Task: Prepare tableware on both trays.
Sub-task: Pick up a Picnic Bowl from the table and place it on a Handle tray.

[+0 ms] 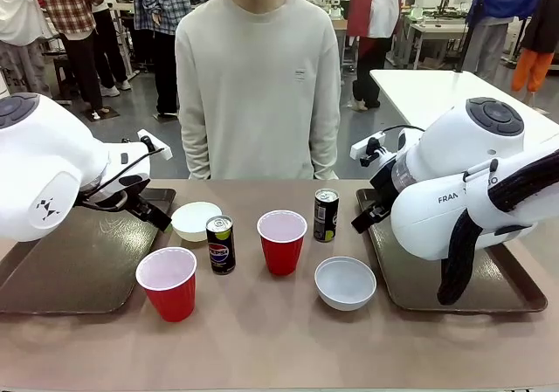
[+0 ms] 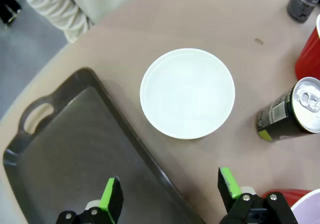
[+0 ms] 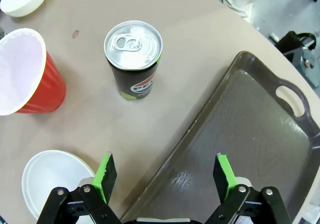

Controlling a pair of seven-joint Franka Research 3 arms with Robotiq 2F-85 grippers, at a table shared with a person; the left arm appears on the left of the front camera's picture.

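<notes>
Two brown trays flank the table, the left tray (image 1: 70,270) and the right tray (image 1: 463,287), both bare. Between them stand two red cups (image 1: 168,283) (image 1: 282,241), two white bowls (image 1: 196,221) (image 1: 345,283) and two dark cans (image 1: 220,244) (image 1: 326,215). My left gripper (image 2: 170,189) hovers open over the left tray's inner rim (image 2: 125,134), with a bowl (image 2: 187,93) just ahead of it. My right gripper (image 3: 165,171) hangs open above the right tray's edge (image 3: 210,114), facing a can (image 3: 133,59), with a cup (image 3: 27,74) and a bowl (image 3: 50,181) beside it.
A person in a light sweater (image 1: 258,86) stands at the far side of the table, hands out of sight. A white table (image 1: 437,91) stands behind on the right. Bare tabletop lies along the near edge (image 1: 279,348).
</notes>
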